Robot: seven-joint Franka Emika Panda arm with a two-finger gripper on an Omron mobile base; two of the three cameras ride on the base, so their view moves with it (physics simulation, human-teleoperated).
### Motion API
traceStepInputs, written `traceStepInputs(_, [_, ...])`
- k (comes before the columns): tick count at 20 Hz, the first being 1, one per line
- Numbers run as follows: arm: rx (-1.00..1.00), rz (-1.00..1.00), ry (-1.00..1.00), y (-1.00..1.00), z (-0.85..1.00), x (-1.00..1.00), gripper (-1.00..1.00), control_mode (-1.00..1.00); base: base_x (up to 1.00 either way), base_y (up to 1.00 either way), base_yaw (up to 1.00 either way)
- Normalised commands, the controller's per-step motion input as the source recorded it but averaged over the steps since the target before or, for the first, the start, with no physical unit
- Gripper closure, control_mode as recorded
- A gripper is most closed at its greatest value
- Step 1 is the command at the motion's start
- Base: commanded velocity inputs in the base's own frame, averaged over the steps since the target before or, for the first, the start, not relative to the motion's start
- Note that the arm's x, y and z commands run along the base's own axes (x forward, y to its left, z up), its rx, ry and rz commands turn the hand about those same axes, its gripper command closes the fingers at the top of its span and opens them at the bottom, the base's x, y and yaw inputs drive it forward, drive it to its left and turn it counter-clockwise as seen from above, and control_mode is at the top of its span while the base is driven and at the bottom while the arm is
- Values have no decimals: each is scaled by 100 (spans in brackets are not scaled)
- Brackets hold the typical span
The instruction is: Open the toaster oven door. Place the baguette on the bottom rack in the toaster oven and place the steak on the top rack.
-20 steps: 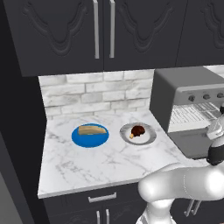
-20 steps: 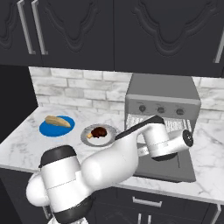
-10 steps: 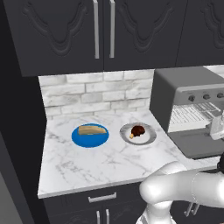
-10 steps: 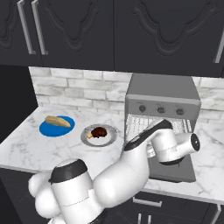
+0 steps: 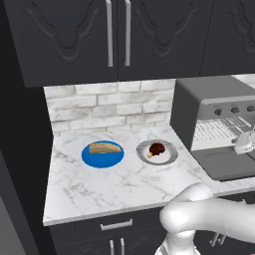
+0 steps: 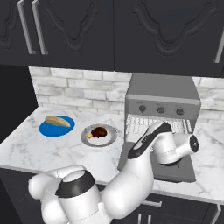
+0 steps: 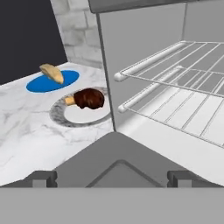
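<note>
The toaster oven [image 5: 209,107] [image 6: 162,94] stands at the counter's right end. Its toaster oven door [image 5: 226,167] [image 6: 186,173] [image 7: 118,159] lies folded down flat, baring two wire racks [image 7: 175,78]. My gripper [image 7: 111,177] hovers just above the door's left corner, open, fingertips [image 7: 41,178] wide apart and nothing between them. My hand [image 5: 244,143] sits in front of the oven mouth. The tan baguette [image 5: 104,148] [image 6: 57,121] [image 7: 52,72] rests on a blue plate [image 5: 89,158]. The dark steak [image 5: 157,149] [image 6: 99,131] [image 7: 89,98] lies on a grey plate [image 5: 169,157].
Both plates sit on the marble counter [image 5: 99,184] left of the oven, the steak's nearest it. Dark wall cabinets [image 5: 114,35] hang above a white brick backsplash [image 5: 104,102]. My own arm [image 6: 144,148] crosses in front of the oven's left side.
My arm's elbow has swung and the hand has shifted slightly before the oven mouth. The door stays down and the jaws stay wide. Baguette and steak have not moved.
</note>
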Motion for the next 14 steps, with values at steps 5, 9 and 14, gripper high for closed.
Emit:
traceStepInputs(5, [17,-1,-2,-7,-5,26,-100,-100,0,0,0])
traceStepInputs(9, [14,0,-6,-13,0,19,-100,-100,0,0,0])
traceStepInputs(14, [15,0,-14,-8,-1,22,-100,-100,0,0,0])
